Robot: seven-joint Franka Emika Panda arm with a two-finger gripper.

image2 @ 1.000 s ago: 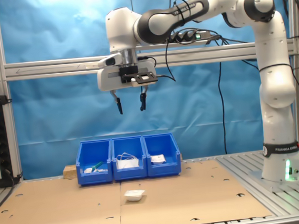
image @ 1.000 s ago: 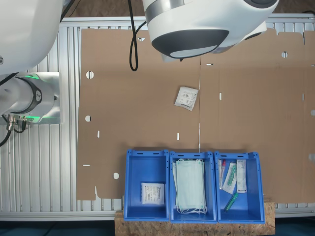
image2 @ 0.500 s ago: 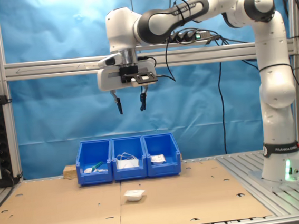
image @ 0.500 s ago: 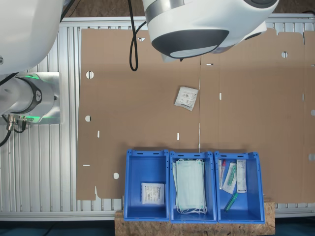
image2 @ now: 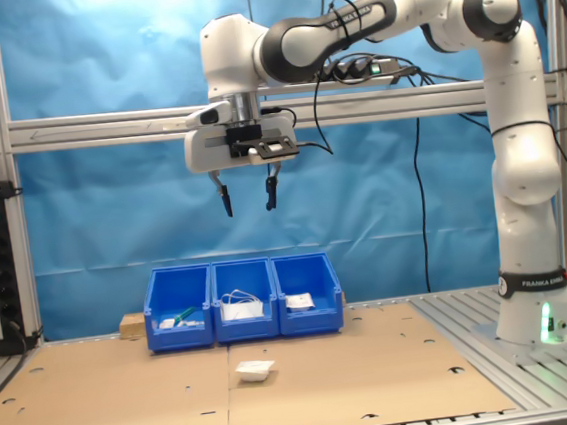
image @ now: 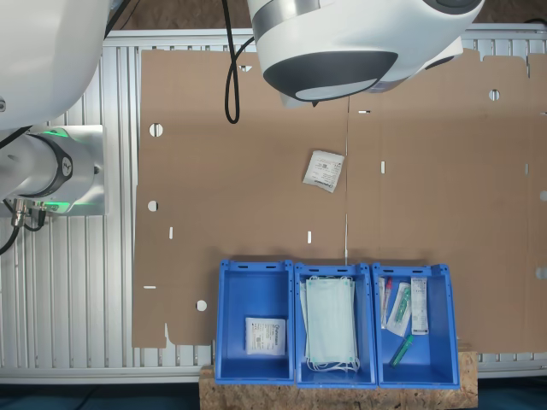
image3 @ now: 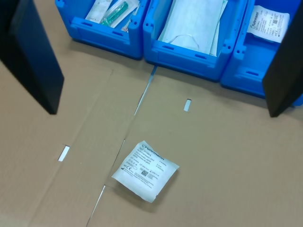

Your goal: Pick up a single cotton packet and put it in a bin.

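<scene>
End effector (image2: 247, 201) open, high above cotton packet (image2: 255, 370); bin (image2: 309, 295) beyond.

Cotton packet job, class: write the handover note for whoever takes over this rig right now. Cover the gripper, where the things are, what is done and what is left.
Gripper: open, empty, high above the cardboard sheet.
Cotton packet: lying loose and flat on the cardboard, apart from the bins, roughly below the gripper.
Bin: at the first exterior view's left of the three, one white packet already inside. Middle bin holds masks, the third tubes.
Done: nothing yet; packet untouched.
Left: descend, grasp the packet, carry it to the bin, release.
</scene>
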